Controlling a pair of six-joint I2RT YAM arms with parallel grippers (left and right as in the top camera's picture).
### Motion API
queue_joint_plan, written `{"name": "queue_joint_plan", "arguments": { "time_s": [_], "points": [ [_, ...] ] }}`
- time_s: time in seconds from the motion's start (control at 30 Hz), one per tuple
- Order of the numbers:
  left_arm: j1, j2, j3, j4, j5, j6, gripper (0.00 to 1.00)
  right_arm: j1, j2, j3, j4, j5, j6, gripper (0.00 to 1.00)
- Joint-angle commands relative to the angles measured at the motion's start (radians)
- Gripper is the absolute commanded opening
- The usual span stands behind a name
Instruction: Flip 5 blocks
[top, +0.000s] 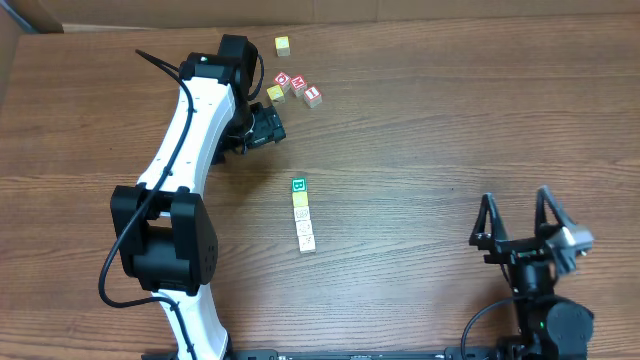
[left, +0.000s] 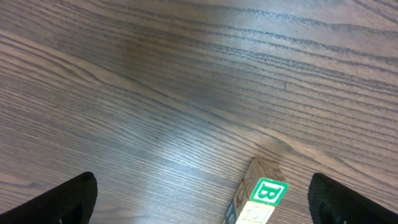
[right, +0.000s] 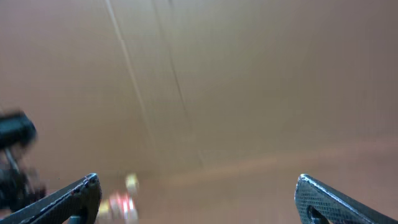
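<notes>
A short row of several blocks lies at the table's centre. The green "B" block (top: 297, 186) is at its far end, a yellow one (top: 299, 201) comes after it, and pale cream ones (top: 304, 228) run toward the front. My left gripper (top: 266, 127) hovers open up and to the left of the row, holding nothing. In the left wrist view the "B" block (left: 268, 190) shows low between my black fingers (left: 69, 199), nearer the right one, with my left gripper (left: 202, 190) clear of it. My right gripper (top: 516, 203) stands open and empty at the front right, far from the row.
Near the back edge lie three red-faced cubes (top: 298, 86) with a yellow cube (top: 275, 93) beside them, just behind my left gripper. Another yellow cube (top: 283, 45) sits farther back. The right wrist view is blurred; red cubes (right: 121, 205) show faintly at lower left.
</notes>
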Motion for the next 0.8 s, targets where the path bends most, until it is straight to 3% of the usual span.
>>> {"name": "queue_joint_plan", "arguments": {
  "time_s": [0.0,0.13,0.77],
  "points": [
    [0.002,0.003,0.019,-0.002,-0.003,-0.002,1.00,0.006,-0.009,-0.011,-0.064,-0.004,0.003,1.00],
    [0.002,0.003,0.019,-0.002,-0.003,-0.002,1.00,0.006,-0.009,-0.011,-0.193,-0.004,0.003,1.00],
    [0.002,0.003,0.019,-0.002,-0.003,-0.002,1.00,0.005,-0.009,-0.011,-0.188,-0.004,0.000,1.00]
  ]
}}
